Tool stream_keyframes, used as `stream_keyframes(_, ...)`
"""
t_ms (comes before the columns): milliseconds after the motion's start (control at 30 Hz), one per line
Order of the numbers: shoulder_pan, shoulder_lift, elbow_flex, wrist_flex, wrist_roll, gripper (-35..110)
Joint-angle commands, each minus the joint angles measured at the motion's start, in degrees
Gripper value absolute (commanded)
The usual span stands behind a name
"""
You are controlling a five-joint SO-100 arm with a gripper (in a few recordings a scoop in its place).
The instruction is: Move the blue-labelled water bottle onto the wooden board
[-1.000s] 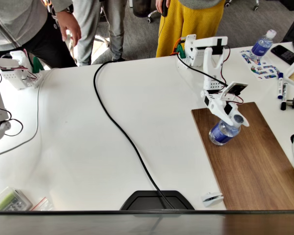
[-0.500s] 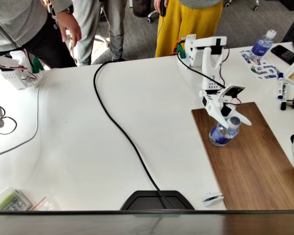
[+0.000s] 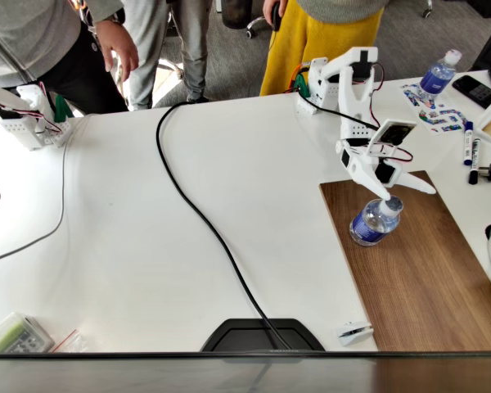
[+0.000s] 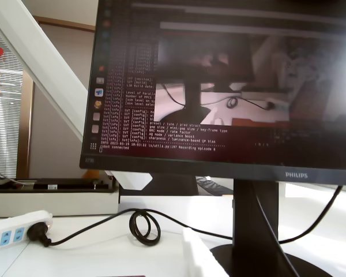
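The blue-labelled water bottle [image 3: 375,222] stands upright on the wooden board [image 3: 425,270], near its far left corner in the fixed view. My white gripper [image 3: 403,191] hovers just above and behind the bottle's top, open, with its fingers spread apart and nothing between them. It is clear of the bottle. In the wrist view a white fingertip [image 4: 197,258] pokes up at the bottom edge, and the camera looks out level across the table.
A slimmer white-capped bottle [image 3: 436,75] stands at the far right, with pens [image 3: 468,146] nearby. A black cable [image 3: 203,219] runs across the table to a black base [image 3: 262,334]. People stand behind the table. A power strip [image 4: 14,231] lies at the left.
My gripper opened, let go of the bottle and rose up and back from it. The bottle stays standing on the board.
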Motion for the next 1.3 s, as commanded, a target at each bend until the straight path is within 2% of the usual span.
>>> stream_keyframes(0, 0.9, 6.7, -7.0, 4.5, 0.4, 56)
stream_keyframes(433, 1.2, 7.0, -45.1, 35.8, 3.3, 57)
stream_keyframes(833, 3.3, 24.9, -45.1, 59.6, 4.1, 56)
stream_keyframes(967, 4.8, 33.1, -38.2, 63.1, 4.2, 57)
stream_keyframes(1267, 5.9, 69.4, 6.1, 55.5, 3.9, 56)
